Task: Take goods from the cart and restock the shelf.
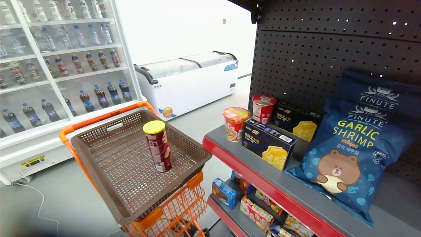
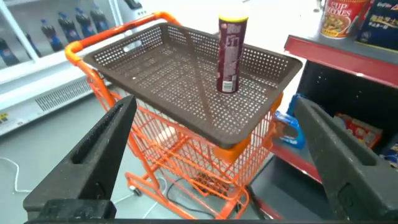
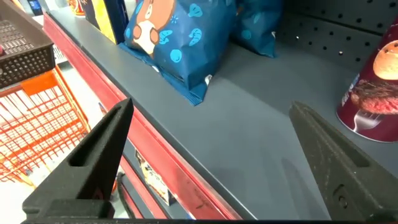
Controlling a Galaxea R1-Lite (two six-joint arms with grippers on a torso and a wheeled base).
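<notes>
Dark red can (image 3: 373,93) — cut off by the edge; lower-shelf boxes (image 1: 256,214) half hidden.

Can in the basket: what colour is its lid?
Yellow lid on a maroon can; clearest in the head view.

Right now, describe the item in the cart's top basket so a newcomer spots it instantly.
Start at the orange wire shopping cart beside the grey shelf; a brown perforated plastic basket sits on top. Upright in it stands a tall maroon cylindrical can with a yellow lid. It is alone there, and taller and slimmer than the red noodle cups on that shelf.
</notes>
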